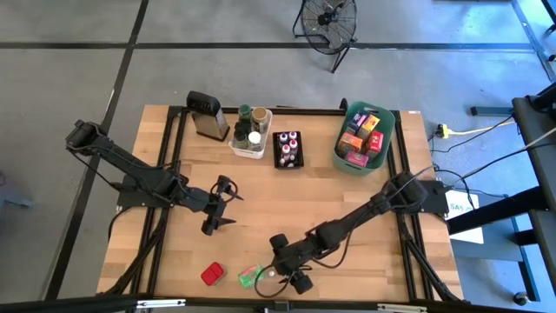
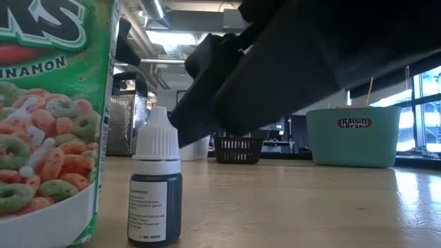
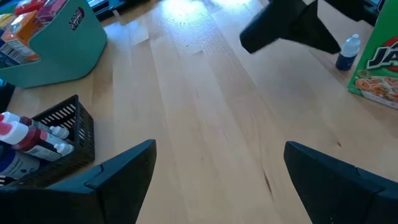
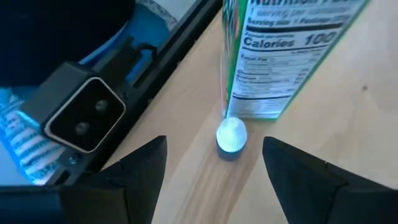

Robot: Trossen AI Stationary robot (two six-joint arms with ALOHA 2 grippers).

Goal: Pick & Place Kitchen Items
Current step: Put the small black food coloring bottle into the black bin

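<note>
Lining up: right gripper [image 4: 211, 180], jaws apart and empty, over the small white-capped dropper bottle [image 4: 231, 135] beside the green cardboard cereal box [image 4: 283, 56], near edge.
Next: drop down, pinch the cap.
Left gripper [image 3: 214, 180]: open, idle mid-table.

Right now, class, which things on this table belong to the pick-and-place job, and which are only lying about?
Job:
dropper bottle
green cereal box
red packet
right gripper, open above the bottle

Lying about:
grater
teal bin
black basket
white bin

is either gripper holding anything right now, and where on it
Nothing is held. The right gripper hangs open above the small white-capped bottle beside the green cereal box, not touching it. The left gripper is open over bare table.
</note>
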